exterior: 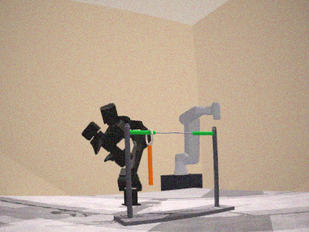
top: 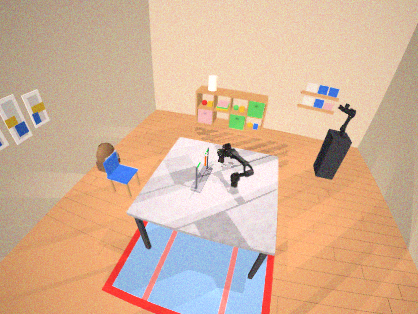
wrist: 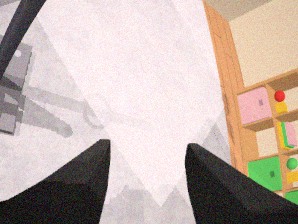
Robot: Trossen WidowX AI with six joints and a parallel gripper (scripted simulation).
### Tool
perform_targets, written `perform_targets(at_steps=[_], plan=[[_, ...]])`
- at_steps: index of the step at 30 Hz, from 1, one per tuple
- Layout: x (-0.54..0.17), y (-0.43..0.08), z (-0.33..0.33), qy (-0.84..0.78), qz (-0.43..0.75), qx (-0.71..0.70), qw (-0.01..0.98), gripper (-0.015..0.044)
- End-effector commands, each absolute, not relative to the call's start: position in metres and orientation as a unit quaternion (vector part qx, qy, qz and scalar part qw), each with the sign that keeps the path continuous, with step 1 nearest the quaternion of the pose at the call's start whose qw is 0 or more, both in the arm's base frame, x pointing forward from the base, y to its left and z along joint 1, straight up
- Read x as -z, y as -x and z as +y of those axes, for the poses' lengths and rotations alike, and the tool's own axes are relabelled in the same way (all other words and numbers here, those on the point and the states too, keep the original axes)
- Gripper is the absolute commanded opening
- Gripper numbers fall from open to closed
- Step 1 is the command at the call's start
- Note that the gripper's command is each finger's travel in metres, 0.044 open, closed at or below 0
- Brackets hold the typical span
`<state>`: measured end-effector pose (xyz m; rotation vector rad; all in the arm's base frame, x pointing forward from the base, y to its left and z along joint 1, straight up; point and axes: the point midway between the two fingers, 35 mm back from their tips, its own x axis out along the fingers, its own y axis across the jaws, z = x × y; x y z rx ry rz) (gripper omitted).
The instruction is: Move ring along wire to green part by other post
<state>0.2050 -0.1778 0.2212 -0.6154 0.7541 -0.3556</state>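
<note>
The pale ring [exterior: 146, 138] hangs around the green part [exterior: 138, 132] beside the left post [exterior: 128, 174] in the exterior view, close to that part's inner end. Its orange handle [exterior: 150, 165] [top: 205, 161] hangs straight down. The thin grey wire [exterior: 174, 132] runs to the other green part [exterior: 203, 133] [top: 198, 165] at the other post [exterior: 216, 170] [top: 196, 178]. My gripper [top: 220, 160] [exterior: 100, 157] [wrist: 148, 151] is partly open and empty, tilted downward, on the outer side of the ring's post, apart from the handle. Ring and handle are not visible in the wrist view.
The stand's grey base [exterior: 177, 216] [wrist: 22, 60] lies on the table [top: 200, 220]. A dark post [wrist: 21, 30] crosses the wrist view's upper left corner. Shadows of ring and stand fall on the table. A shelf [top: 232, 95] and another arm [top: 346, 119] stand beyond the table.
</note>
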Motion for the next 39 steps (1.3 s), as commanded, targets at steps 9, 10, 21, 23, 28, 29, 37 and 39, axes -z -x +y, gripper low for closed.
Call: perform_targets(at_steps=[9,10,21,23,28,29,37,39], plan=[[-0.161,-0.215,-0.124,0.158,0.229,0.109,0.954,0.016],[-0.156,-0.215,-0.12,0.147,0.219,0.102,0.959,0.016],[-0.107,-0.208,-0.07,0.033,0.141,0.02,0.989,0.016],[-0.105,-0.208,-0.068,0.028,0.138,0.016,0.99,0.016],[-0.105,-0.208,-0.068,0.028,0.137,0.016,0.99,0.016],[-0.106,-0.209,-0.068,0.028,0.136,0.016,0.99,0.016],[-0.125,-0.232,-0.071,0.018,0.112,0.023,0.993,0.016],[-0.13,-0.238,-0.071,0.015,0.104,0.025,0.994,0.016]])
